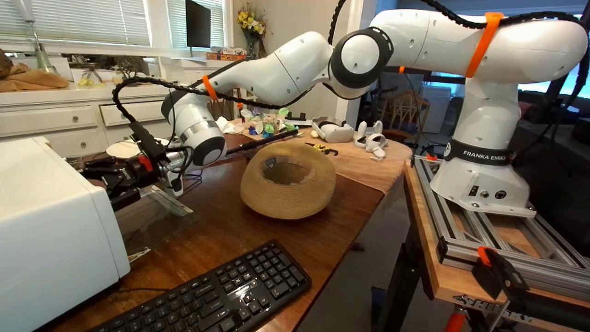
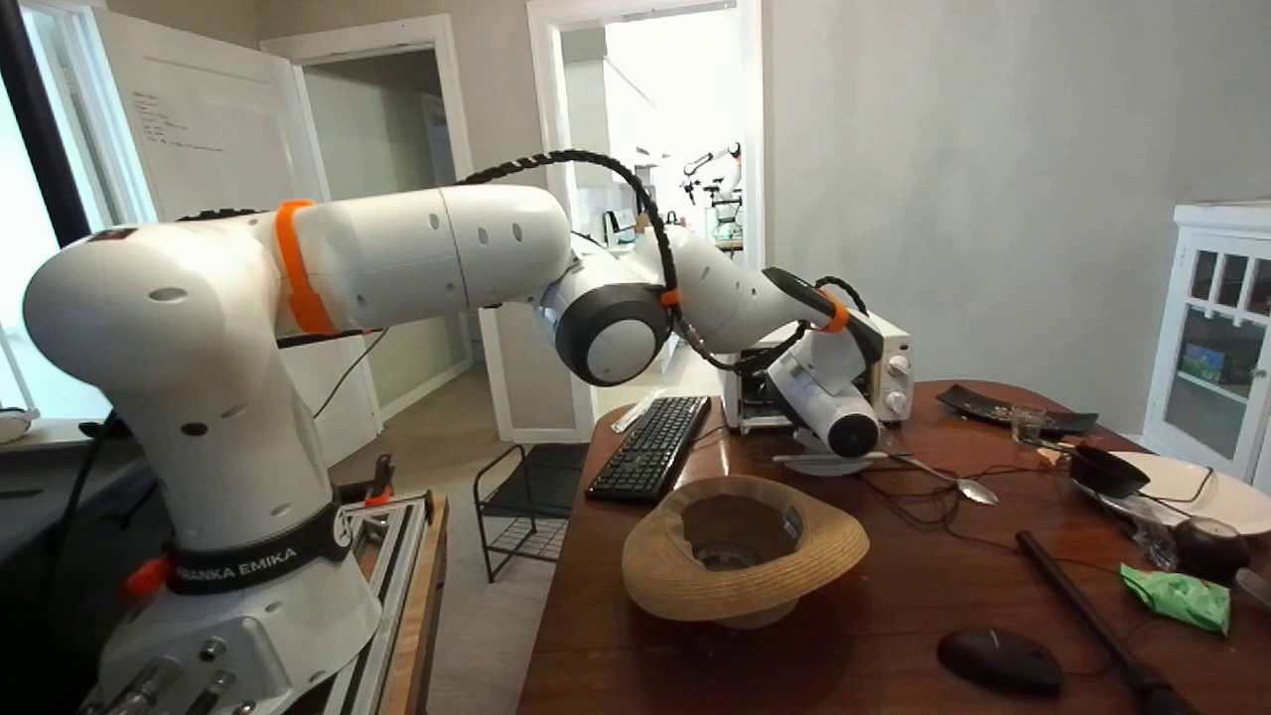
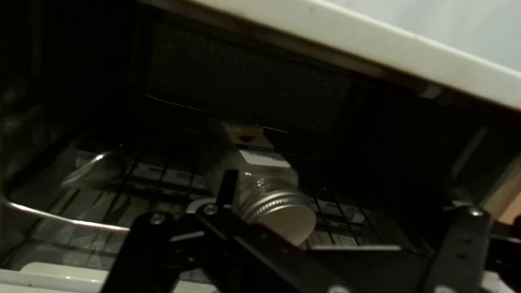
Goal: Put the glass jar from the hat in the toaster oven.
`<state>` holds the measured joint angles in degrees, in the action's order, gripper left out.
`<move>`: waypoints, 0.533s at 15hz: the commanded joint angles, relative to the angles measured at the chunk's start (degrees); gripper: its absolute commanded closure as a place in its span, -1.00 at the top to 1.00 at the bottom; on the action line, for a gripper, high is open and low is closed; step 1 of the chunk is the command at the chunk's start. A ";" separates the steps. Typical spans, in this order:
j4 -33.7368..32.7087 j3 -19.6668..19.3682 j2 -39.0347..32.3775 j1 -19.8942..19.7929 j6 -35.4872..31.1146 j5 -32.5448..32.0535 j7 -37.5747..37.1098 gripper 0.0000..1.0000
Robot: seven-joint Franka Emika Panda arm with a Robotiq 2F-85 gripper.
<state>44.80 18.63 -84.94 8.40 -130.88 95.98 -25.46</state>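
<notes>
Closest to the lens in an exterior view stands the toaster oven (image 1: 55, 226), with the keyboard (image 1: 219, 293) just beside it on the surface (image 1: 221, 226). Your pincer (image 1: 105, 183) reaches to the oven's mouth above the lowered glass door (image 1: 157, 222), and its spread fingers suggest it is released; sink too low and you could press on that door. In an exterior view, the hat (image 2: 735, 596) sits brim up, well apart from the oven, and your arm (image 2: 730, 298) hides the pincer. In the wrist view, the glass jar (image 3: 264, 162) lies on its side on the rack (image 3: 69, 221) inside the oven, lid (image 3: 287, 221) toward you. One finger (image 3: 229, 187) shows right beside its neck; whether they touch is unclear, so a sideways swing might drag the jar askew, and lifting early might knock the upper rim (image 3: 366, 44).
</notes>
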 commanded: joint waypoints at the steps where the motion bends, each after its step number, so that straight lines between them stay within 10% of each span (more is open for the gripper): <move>1: 1.52 -0.26 1.33 -0.41 -3.02 0.55 0.70 1.00; 8: 10.91 0.15 9.12 -2.64 -11.04 1.44 1.59 1.00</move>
<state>46.90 18.64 -82.21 7.07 -137.38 95.99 -25.14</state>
